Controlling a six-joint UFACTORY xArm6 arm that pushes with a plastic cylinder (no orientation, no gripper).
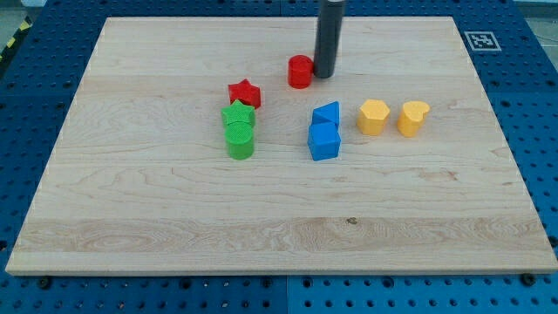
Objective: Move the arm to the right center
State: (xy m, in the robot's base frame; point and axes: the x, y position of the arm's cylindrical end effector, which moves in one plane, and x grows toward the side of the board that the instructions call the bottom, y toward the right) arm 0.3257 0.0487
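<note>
My tip (324, 75) rests at the board's twelve o'clock, touching the red cylinder (300, 71) on its three o'clock side; there is no claw, only a bare rod. The move looks barely begun: next it should slide toward three o'clock, passing above the yellow blocks (373, 116).

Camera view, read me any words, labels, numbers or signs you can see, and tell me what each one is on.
No readable words, letters or numbers anywhere in this view.
One sign only: a black-and-white square marker, a coded pattern and not text, at the wooden board's corner toward the view's top right.
The coloured blocks and the dark rod carry no visible print.
</note>
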